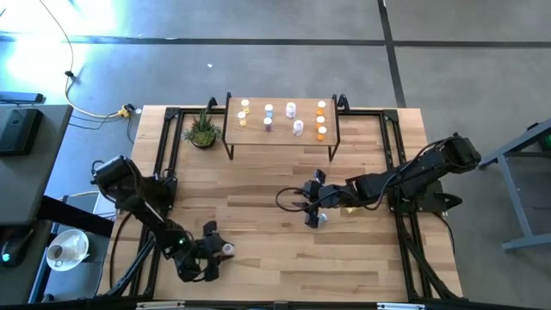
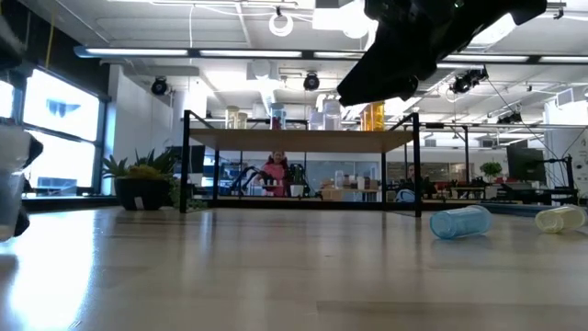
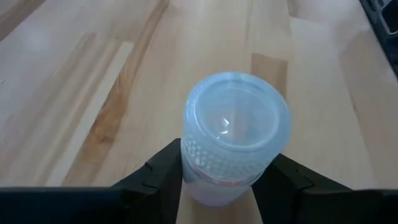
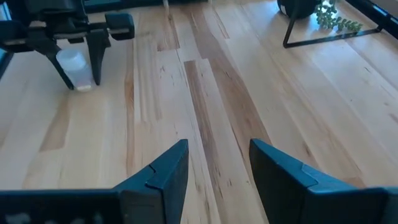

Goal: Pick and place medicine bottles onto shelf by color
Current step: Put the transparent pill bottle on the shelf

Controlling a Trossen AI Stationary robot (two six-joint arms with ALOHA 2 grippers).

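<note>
The left end effector (image 3: 227, 186) is set low over the near-left part of the desk (image 1: 258, 215), its two fingers (image 3: 163, 180) placed either side of a pale bottle (image 3: 235, 134) with a white cap. The fingers sit at or very near the bottle's sides just below the cap; whether a firm grip is made cannot be told. The bottle stands upright on the desk, so it is straddled at a slant, cap toward the wrist camera, which suits a lift without tipping.

The right end effector (image 4: 217, 168) is held over the middle of the desk with its fingers parted and nothing between them. A blue bottle (image 2: 459, 222) and a pale yellowish one (image 2: 560, 218) lie on their sides on the desk close by it, presumably next to be fetched.

On the shelf (image 1: 231, 138) at the far edge, bottles already stand in groups: yellow toward the plant (image 1: 202, 131), pale and blue in the middle, orange at the other end.
</note>
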